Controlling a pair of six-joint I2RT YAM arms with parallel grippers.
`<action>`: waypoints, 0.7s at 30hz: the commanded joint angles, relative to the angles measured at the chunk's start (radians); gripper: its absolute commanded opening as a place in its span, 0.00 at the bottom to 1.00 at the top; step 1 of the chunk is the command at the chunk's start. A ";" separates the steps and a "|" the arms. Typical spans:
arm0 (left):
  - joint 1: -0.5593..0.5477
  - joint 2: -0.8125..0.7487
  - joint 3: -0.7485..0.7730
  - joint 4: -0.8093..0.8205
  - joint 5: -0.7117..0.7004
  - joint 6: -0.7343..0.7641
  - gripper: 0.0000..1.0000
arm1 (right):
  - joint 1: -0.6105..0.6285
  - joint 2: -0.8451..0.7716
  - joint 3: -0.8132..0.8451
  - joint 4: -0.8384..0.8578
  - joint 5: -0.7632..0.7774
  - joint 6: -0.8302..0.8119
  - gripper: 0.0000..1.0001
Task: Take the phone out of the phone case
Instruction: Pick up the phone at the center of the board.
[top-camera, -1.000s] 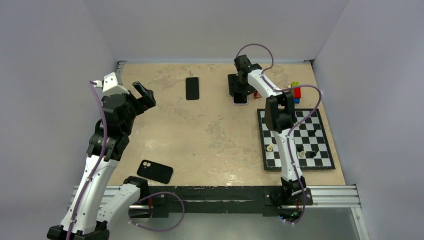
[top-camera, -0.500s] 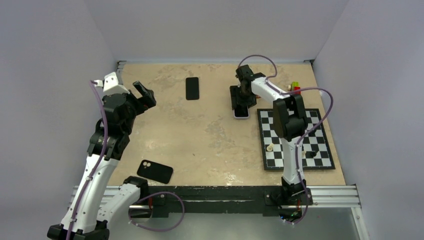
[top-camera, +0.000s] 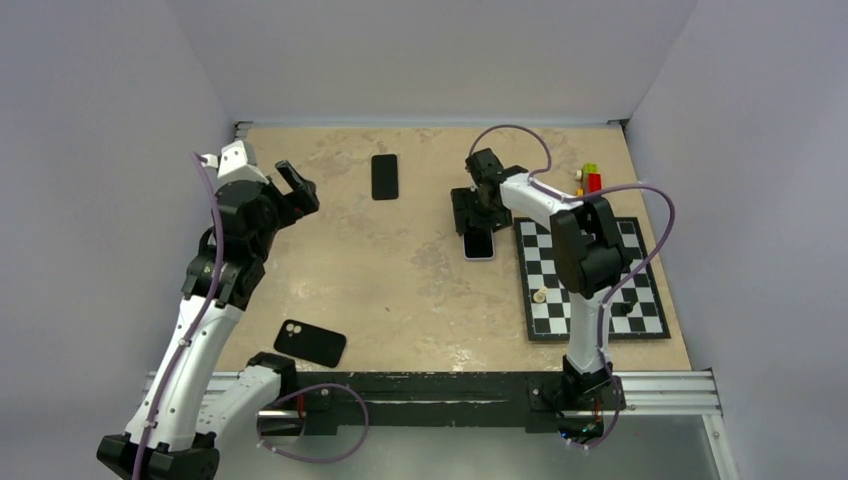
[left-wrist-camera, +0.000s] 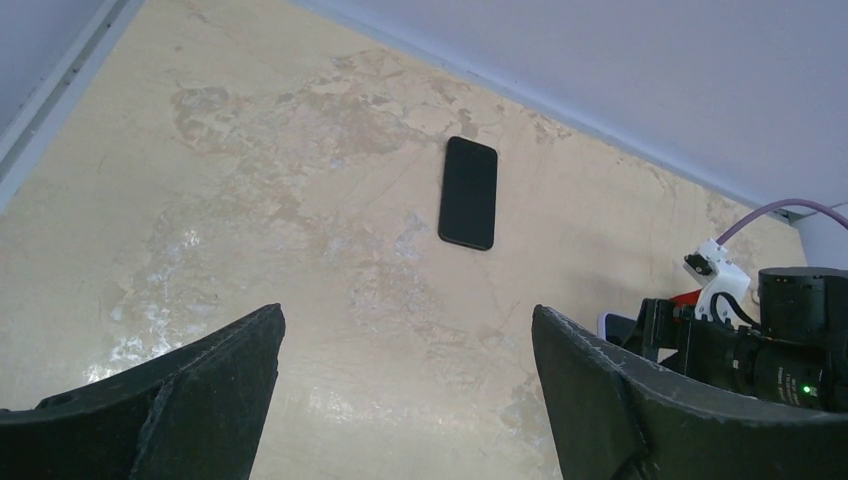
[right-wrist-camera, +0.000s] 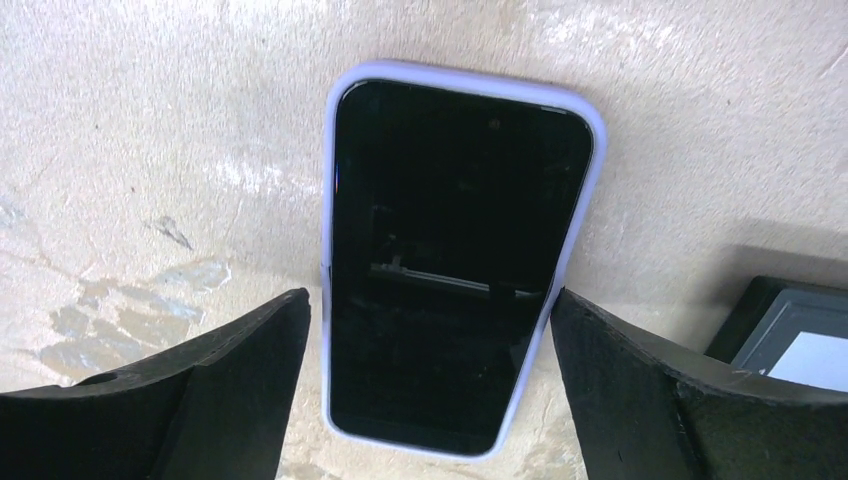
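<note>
While the right gripper (right-wrist-camera: 428, 310) hangs over the phone (right-wrist-camera: 455, 260), its fingers (right-wrist-camera: 200, 390) are spread wide, one on each long side of the handset. From the right wrist, the phone lies face up, flat on the table (right-wrist-camera: 150, 120), with its dark screen framed by the lilac case (right-wrist-camera: 455, 72) that wraps all four edges. The near half of the phone sits between the two fingertips, and the far end reaches out past them. Whether either finger touches the case rim cannot be told.

From above, the phone (top-camera: 479, 245) lies right of the table's middle, just left of the board (top-camera: 640, 290), with the right gripper (top-camera: 478, 215) at its far end.

The left gripper (top-camera: 297, 190) is raised over the far left of the table, also spread and holding nothing. A bare phone (left-wrist-camera: 468, 192) lies ahead of it, well apart. A black case (top-camera: 310, 342) lies near the left arm's base.
</note>
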 joint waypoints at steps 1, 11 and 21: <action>-0.004 0.037 0.024 -0.002 0.058 -0.030 0.97 | 0.012 0.009 -0.014 0.051 0.067 0.009 0.90; 0.001 0.197 -0.108 -0.016 0.502 -0.384 1.00 | 0.068 -0.052 -0.082 0.146 0.125 -0.004 0.12; -0.010 0.272 -0.298 0.291 0.732 -0.543 0.97 | 0.068 -0.492 -0.522 0.705 -0.105 0.011 0.00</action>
